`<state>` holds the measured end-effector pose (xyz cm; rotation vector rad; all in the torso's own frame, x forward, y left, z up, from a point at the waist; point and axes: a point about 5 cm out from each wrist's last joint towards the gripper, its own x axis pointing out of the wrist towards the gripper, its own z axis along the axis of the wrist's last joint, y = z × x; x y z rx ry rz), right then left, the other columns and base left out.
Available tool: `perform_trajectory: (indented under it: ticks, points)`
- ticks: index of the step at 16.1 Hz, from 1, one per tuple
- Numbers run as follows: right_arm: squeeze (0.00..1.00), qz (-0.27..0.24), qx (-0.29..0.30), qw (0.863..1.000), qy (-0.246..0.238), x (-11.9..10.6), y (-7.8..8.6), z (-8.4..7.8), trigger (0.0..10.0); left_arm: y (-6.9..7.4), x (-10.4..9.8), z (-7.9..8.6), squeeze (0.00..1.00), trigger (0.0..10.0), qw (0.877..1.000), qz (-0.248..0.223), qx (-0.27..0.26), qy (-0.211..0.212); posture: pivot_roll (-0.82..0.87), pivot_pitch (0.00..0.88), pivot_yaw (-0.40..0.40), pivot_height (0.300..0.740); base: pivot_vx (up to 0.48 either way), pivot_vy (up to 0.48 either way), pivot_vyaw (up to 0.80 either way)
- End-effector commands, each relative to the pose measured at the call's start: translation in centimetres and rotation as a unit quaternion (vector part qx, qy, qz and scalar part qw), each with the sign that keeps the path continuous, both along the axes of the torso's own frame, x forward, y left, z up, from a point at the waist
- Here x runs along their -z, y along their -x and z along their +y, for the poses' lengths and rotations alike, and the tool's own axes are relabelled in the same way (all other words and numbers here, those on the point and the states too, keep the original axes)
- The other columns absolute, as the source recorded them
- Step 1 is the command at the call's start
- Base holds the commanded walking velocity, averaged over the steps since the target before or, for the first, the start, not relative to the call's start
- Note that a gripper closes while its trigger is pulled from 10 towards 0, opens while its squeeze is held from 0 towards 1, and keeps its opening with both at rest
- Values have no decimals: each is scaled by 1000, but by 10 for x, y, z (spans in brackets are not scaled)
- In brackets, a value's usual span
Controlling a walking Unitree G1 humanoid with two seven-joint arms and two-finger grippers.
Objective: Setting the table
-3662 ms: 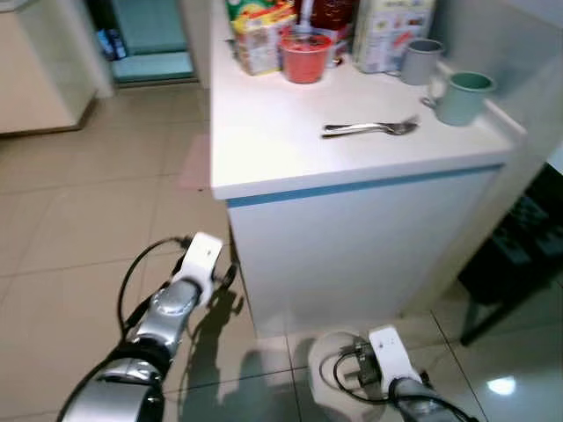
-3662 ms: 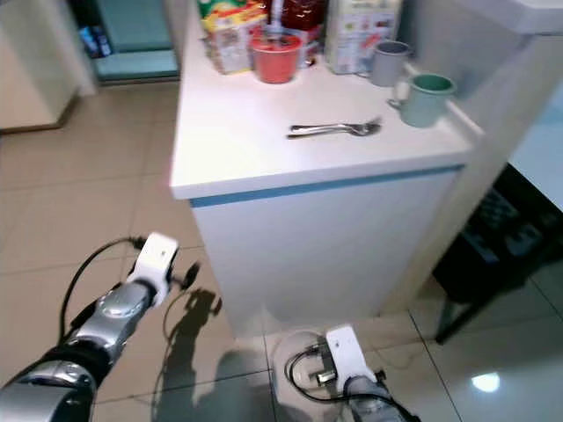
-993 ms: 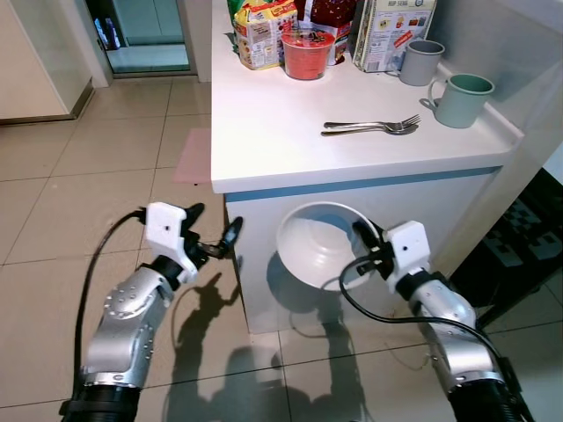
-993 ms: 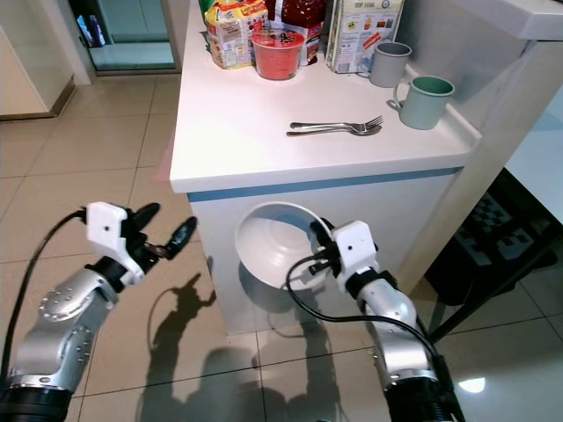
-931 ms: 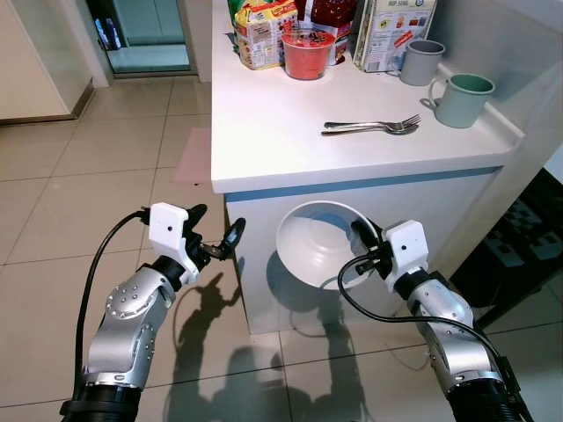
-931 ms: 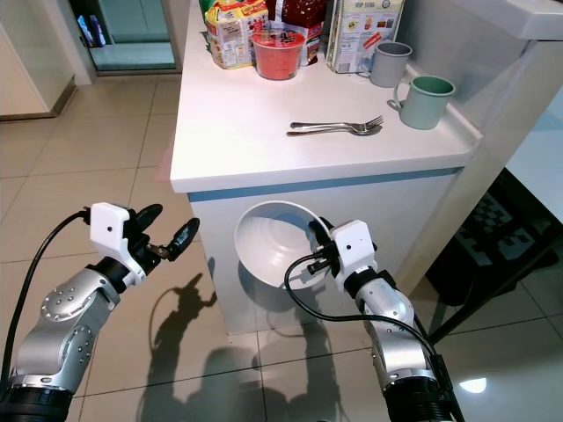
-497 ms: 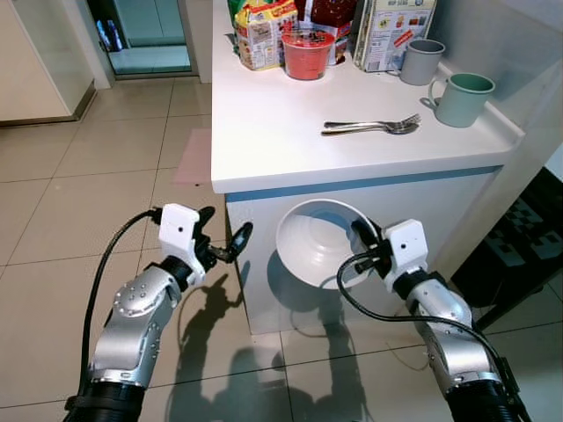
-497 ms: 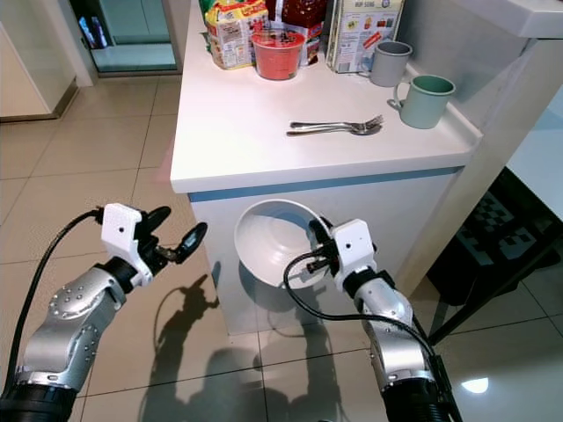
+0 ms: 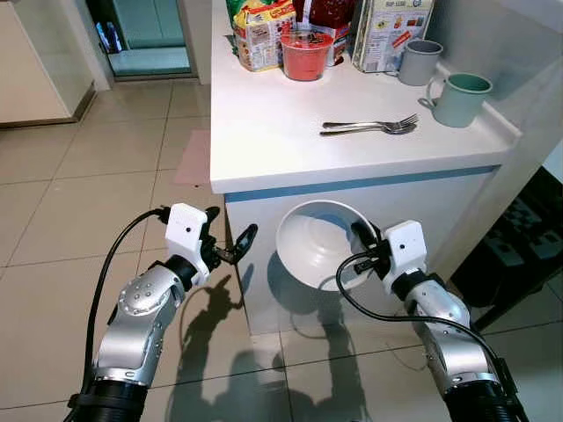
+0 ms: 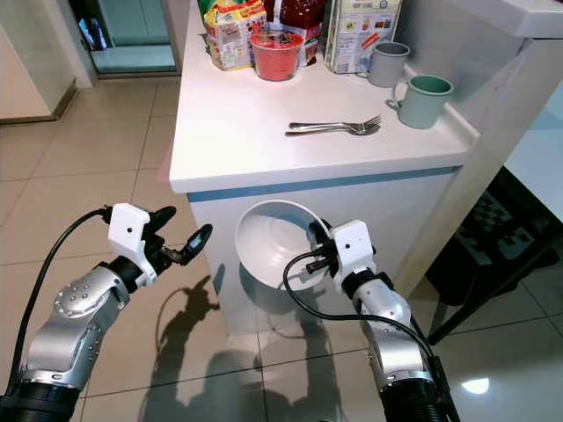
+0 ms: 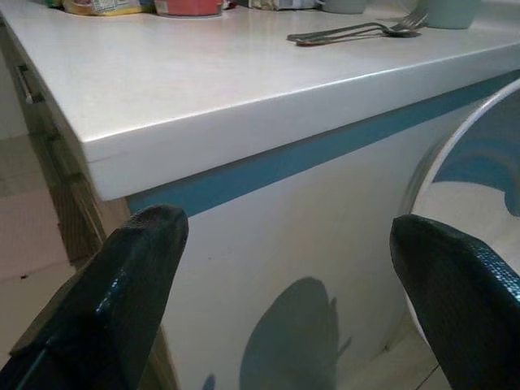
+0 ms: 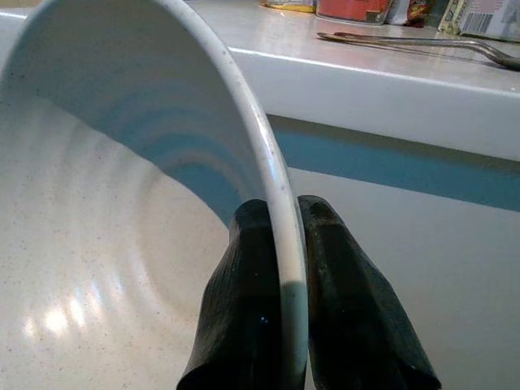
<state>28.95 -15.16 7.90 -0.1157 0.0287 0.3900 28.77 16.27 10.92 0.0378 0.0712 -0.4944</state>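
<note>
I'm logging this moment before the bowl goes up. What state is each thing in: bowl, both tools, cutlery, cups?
Bowl: tilted on edge, held below the counter top, gripped by its rim.
Right tool: shut on the bowl rim.
Left tool: open, holding nothing, near the counter's corner.
Fork and spoon: lying side by side on the counter.
Green mug: upright.
Grey cup: upright.
Red cup: upright.

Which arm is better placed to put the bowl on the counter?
Right. The right gripper is shut on the bowl rim, just below the counter edge. The left gripper is open and empty, off to the side.
</note>
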Motion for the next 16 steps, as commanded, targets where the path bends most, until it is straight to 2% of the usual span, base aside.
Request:
perform_trajectory:
  ticks: [1,4,8,16]
  points:
    - [0,-18,7,999,-32,-15,-6,1,0,-1,0,0,0,10000,1000,-3,3,-10,36,0,32,740,0,0,0]
    - [0,4,39,993,-111,-21,-13,-3,0,-2,0,0,0,10000,1000,-4,3,-14,38,0,30,740,0,0,0]
    - [0,29,64,987,-147,-17,-14,-10,0,-1,1,0,0,10000,1000,-3,5,-19,40,0,29,740,0,0,0]
    - [0,38,54,991,-114,-12,-11,-8,0,1,3,-4,0,10000,1000,0,10,-15,42,0,26,740,0,-30,0]
